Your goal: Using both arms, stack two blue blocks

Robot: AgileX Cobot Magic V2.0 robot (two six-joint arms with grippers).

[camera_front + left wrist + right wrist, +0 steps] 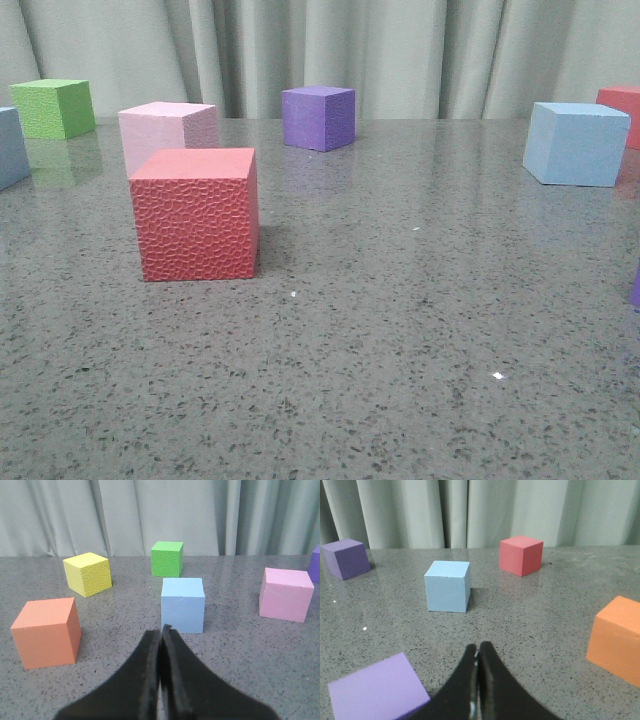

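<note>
Blocks: one blue block [576, 143] sits at the table's right side, the other blue block [8, 147] at the far left edge, well apart, neither lifted.
Left gripper [163, 630]: I see its fingers pressed together, empty, aimed at the left cube just ahead.
Right gripper [477, 649]: likewise closed on nothing, lined up with its cube.
Neighbours: red cube [196, 213], pink cube [168, 130], purple cube [318, 117] between them.
Writing: none that I can read.
</note>
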